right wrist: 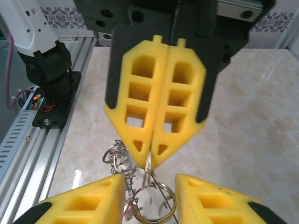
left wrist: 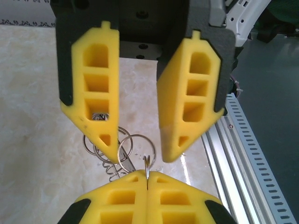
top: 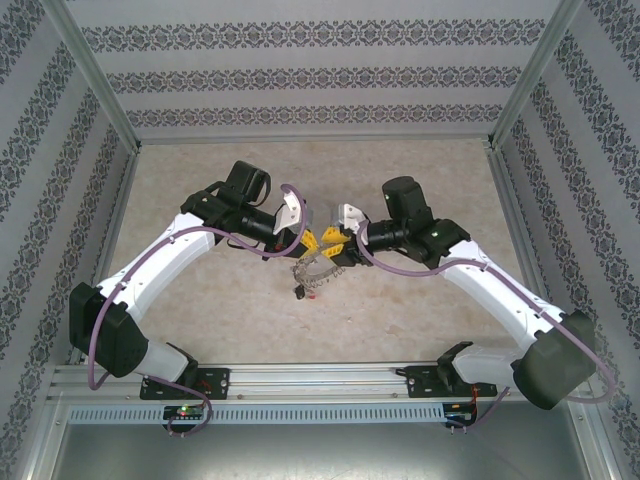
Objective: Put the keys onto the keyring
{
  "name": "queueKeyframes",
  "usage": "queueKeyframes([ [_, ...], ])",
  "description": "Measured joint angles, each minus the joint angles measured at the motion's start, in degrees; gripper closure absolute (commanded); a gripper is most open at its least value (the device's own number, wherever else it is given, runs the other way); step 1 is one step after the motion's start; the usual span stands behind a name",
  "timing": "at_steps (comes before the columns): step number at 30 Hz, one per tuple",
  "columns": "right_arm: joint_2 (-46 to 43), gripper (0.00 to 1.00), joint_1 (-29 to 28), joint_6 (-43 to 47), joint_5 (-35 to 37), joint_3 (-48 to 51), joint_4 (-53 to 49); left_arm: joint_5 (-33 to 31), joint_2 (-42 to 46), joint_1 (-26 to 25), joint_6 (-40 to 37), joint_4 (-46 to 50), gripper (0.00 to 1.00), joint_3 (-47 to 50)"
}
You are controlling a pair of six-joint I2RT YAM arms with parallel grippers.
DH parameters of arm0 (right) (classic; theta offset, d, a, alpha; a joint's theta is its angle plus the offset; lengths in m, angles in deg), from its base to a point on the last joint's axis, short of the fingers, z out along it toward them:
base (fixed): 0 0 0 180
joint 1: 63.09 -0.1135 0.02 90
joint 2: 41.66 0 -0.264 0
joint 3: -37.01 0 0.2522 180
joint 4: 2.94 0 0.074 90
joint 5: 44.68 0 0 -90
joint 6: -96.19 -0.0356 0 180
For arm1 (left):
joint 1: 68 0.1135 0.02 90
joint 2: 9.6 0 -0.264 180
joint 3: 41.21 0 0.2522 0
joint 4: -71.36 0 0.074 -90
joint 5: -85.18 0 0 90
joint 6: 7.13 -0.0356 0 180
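My two yellow-fingered grippers meet tip to tip above the middle of the table. The left gripper [left wrist: 147, 178] [top: 312, 240] is shut on a thin silvery ring seen edge-on, part of the keyring [left wrist: 147, 164]. From it hangs a bunch of rings and small keys [top: 316, 272], with a red bit [top: 300, 292] at the bottom. The right gripper [right wrist: 149, 181] [top: 336, 237] stands open facing it. A round ring [right wrist: 153, 206] of the bunch hangs between its fingers without being pinched. A wire coil [right wrist: 117, 158] dangles to the side.
A beige marble tabletop [top: 200, 300] lies below the bunch. The slotted aluminium rail [left wrist: 252, 154] and both arm bases run along the near edge. Patterned walls with metal posts [top: 110, 100] close in the left, right and back.
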Motion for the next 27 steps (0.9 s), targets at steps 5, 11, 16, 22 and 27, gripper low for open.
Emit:
queueKeyframes([
  [5, 0.90, 0.74, -0.70, 1.01, 0.31, -0.55, -0.48, -0.04, 0.00, 0.00, 0.02, 0.04, 1.00, 0.00],
  [11, 1.97, 1.00, -1.53, 1.31, 2.38, -1.73, -1.66, -0.92, 0.00, 0.07, 0.68, 0.79, 1.00, 0.00],
  [16, 2.23, 1.00, -1.79, -1.05, 4.20, -1.66, -0.79, -2.38, 0.00, 0.15, 1.81, 0.46, 1.00, 0.00],
  [22, 0.37, 1.00, -1.38, -8.11, 4.85, 3.06, 7.26, -2.69, 0.04, 0.59, 3.65, -1.36, 0.86, 0.70],
  [27, -1.20, 1.00, -0.92, -12.39, 6.40, 5.79, 12.13, -1.31, 0.02, 0.74, 5.31, -3.10, 0.79, 1.29],
])
